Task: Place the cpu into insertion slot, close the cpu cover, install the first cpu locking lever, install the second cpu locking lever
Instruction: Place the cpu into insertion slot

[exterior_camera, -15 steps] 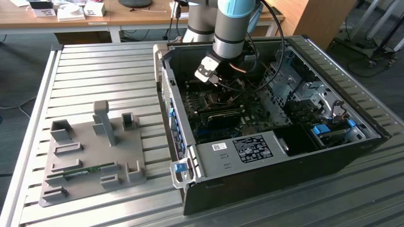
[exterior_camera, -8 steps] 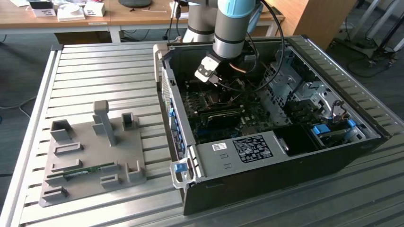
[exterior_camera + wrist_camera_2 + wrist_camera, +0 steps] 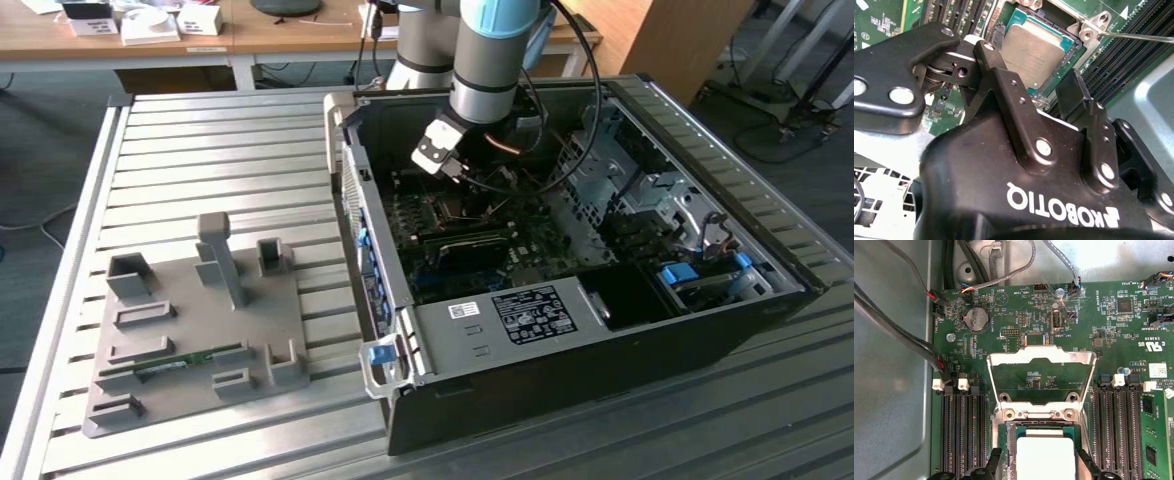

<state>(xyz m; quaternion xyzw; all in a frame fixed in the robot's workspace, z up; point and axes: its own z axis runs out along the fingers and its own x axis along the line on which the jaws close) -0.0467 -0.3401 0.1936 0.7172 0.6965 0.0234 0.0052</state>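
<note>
- The cpu lies pale face up inside the insertion slot, on the green board.
- The cpu cover stands raised on its hinge just beyond the chip, leaving the socket uncovered.
- The gripper hangs just above the chip with its black fingers spread apart, one on either side.
- Long black memory slots flank the socket, and dark cables run beside the board.
- The second wrist view shows a thin metal rod by the socket corner.
- The exterior view shows the arm reaching into the open computer case, with a grey fixture plate at the exterior view's left.
</note>
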